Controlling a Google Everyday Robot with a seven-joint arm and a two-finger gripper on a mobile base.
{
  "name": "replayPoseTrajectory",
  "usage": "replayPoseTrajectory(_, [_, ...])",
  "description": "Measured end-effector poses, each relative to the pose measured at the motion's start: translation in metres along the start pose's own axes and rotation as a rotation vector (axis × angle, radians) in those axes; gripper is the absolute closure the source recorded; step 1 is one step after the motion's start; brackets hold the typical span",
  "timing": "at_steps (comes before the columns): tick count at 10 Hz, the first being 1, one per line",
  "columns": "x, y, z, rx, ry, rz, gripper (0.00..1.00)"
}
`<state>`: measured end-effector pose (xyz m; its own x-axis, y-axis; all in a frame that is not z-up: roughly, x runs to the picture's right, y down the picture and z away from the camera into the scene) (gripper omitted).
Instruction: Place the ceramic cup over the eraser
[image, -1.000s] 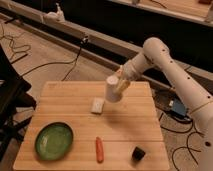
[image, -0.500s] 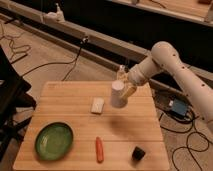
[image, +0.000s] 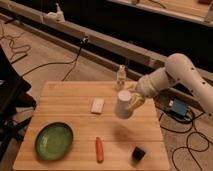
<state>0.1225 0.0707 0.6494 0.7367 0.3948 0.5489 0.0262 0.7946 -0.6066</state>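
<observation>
The ceramic cup (image: 123, 104) is a plain white tapered cup, held tilted in the air above the right half of the wooden table (image: 70, 115). My gripper (image: 134, 99) is shut on it from the right side, at the end of the white arm (image: 175, 75) that reaches in from the right. The eraser (image: 138, 153), a small black block, lies on the table near the front right corner, below and slightly right of the cup. The cup's shadow falls on the wood between them.
A small white bottle (image: 120, 76) with a narrow neck stands at the table's far edge behind the cup. A flat white block (image: 97, 105) lies mid-table. A green plate (image: 54, 141) sits front left, an orange carrot (image: 99, 149) beside it. Cables and a blue box (image: 178, 109) lie on the floor.
The gripper has carried the cup forward and a little to the right, from near the table's far edge toward the eraser. The small white bottle behind it has come into view.
</observation>
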Motion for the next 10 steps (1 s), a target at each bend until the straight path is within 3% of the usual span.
replayPoseTrajectory(2, [0.014, 0.030, -0.007, -0.002, 0.008, 0.004, 1.00])
replayPoseTrajectory(10, [0.018, 0.035, -0.008, -0.004, 0.020, 0.003, 1.00])
